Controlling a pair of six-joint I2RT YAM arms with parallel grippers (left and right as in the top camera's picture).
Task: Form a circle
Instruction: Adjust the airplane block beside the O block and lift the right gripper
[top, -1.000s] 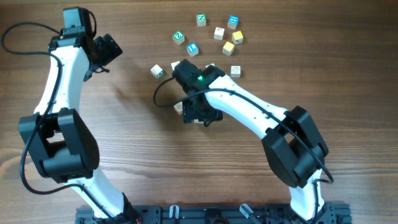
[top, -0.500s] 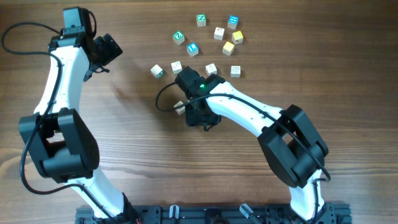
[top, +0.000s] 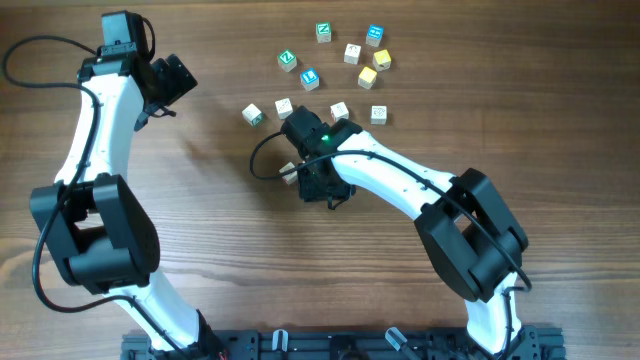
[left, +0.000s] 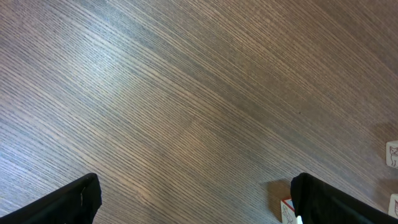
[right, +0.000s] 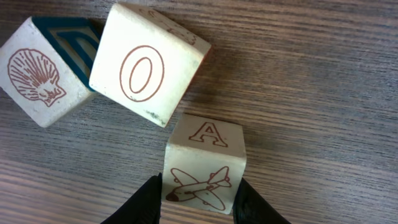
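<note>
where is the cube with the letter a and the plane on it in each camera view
overhead: cannot be picked out; it sits under the right gripper, just left of the middle of the picture.
left wrist: not in it.
right wrist: the letter A cube is at bottom centre, gripped between the two fingers.
shared landmark: the right gripper, seen in the overhead and right wrist views.
</note>
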